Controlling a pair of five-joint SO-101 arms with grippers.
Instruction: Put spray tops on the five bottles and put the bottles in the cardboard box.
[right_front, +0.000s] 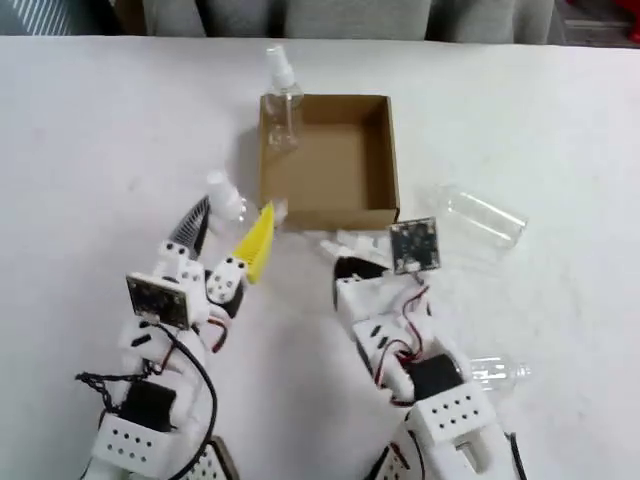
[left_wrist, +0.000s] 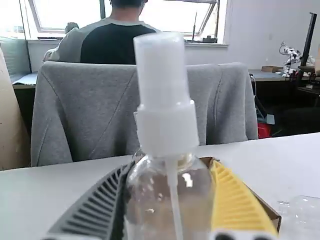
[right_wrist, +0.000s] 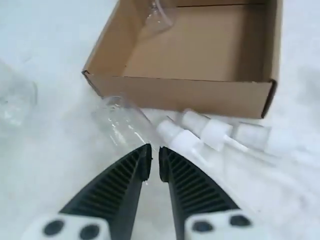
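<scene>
My left gripper (right_front: 237, 207) is shut on a clear bottle (left_wrist: 167, 200) that wears a white spray top (left_wrist: 162, 95). It holds it just off the left front corner of the cardboard box (right_front: 378, 160). Another topped bottle (right_front: 283, 100) stands in the box's far left corner. My right gripper (right_wrist: 154, 161) is shut with nothing in it. Its tips hover by a bare bottle (right_wrist: 122, 125) lying in front of the box. Three loose spray tops (right_wrist: 207, 131) lie beside that bottle.
A bare bottle (right_front: 482, 220) lies to the right of the box. Another bare bottle (right_front: 497, 373) lies next to the right arm's base. A grey chair (left_wrist: 125, 110) stands behind the table's far edge.
</scene>
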